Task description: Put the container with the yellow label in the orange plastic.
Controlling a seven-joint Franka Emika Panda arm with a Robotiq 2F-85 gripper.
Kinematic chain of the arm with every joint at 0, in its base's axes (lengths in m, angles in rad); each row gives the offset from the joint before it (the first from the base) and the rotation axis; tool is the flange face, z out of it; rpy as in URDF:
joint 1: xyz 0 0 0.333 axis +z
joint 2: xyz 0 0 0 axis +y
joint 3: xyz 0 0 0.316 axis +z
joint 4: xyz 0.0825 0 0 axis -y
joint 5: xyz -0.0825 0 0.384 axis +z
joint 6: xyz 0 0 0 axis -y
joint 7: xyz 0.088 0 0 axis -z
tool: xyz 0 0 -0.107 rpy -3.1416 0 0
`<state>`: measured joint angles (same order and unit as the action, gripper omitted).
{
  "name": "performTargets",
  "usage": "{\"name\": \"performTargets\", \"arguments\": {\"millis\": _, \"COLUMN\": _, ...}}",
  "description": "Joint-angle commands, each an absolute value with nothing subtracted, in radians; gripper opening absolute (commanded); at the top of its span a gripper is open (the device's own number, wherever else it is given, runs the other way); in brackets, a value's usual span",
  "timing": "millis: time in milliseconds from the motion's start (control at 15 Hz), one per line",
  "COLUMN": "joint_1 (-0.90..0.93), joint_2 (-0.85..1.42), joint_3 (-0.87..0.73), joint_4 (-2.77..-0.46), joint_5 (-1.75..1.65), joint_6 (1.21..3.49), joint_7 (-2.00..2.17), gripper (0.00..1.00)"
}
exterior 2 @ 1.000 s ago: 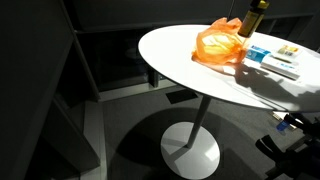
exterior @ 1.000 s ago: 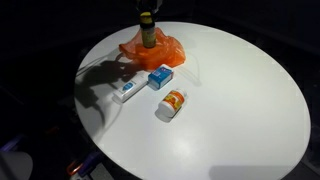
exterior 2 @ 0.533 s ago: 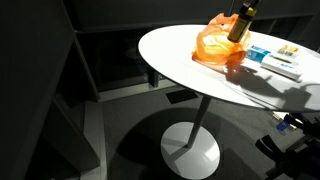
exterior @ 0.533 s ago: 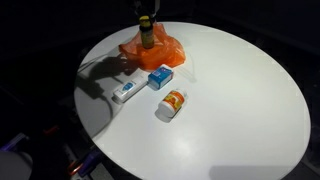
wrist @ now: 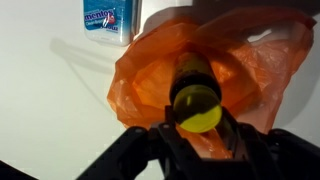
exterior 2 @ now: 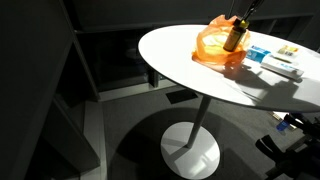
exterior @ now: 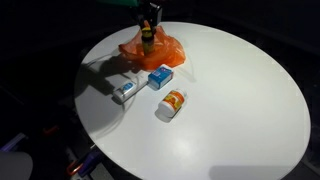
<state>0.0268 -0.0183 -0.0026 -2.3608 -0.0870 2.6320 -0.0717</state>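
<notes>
While the bottle hangs upright in the mouth of the orange bag, we hold it with the gripper closed on its neck. Placing is nearly done, we judge; next, settle it and let go.

In an exterior view, the camera sits high and fairly near. It looks steeply down on a round white table that fills most of the frame, with the orange plastic bag at 12 o'clock.

In an exterior view, the camera stands lower and farther back. It looks across from the side, showing the pedestal base at 6 o'clock and the tabletop at 1 o'clock.

The wrist view looks straight down from very close on the bottle, with a blue box at 11 o'clock.

All three views share the bag and bottle.
</notes>
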Motion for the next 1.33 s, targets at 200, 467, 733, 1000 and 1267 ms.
{"name": "performTargets", "arguments": {"millis": 200, "joint_1": 0.021, "joint_2": 0.009, "joint_3": 0.004, "joint_4": -2.345, "joint_5": -0.060, "joint_6": 2.617, "joint_7": -0.134, "gripper": 0.71}}
{"name": "performTargets", "arguments": {"millis": 467, "joint_1": 0.023, "joint_2": -0.031, "joint_3": 0.007, "joint_4": -2.344, "joint_5": -0.050, "joint_6": 2.593, "joint_7": -0.151, "gripper": 0.88}}
{"name": "performTargets", "arguments": {"millis": 733, "joint_1": 0.026, "joint_2": -0.105, "joint_3": 0.002, "joint_4": -2.344, "joint_5": 0.024, "joint_6": 2.494, "joint_7": -0.165, "gripper": 1.00}}
{"name": "performTargets", "arguments": {"millis": 1000, "joint_1": 0.020, "joint_2": -0.171, "joint_3": -0.008, "joint_4": -2.332, "joint_5": 0.029, "joint_6": 2.366, "joint_7": -0.147, "gripper": 1.00}}
{"name": "performTargets", "arguments": {"millis": 1267, "joint_1": 0.015, "joint_2": -0.209, "joint_3": -0.015, "joint_4": -2.328, "joint_5": 0.011, "joint_6": 2.294, "joint_7": -0.136, "gripper": 1.00}}
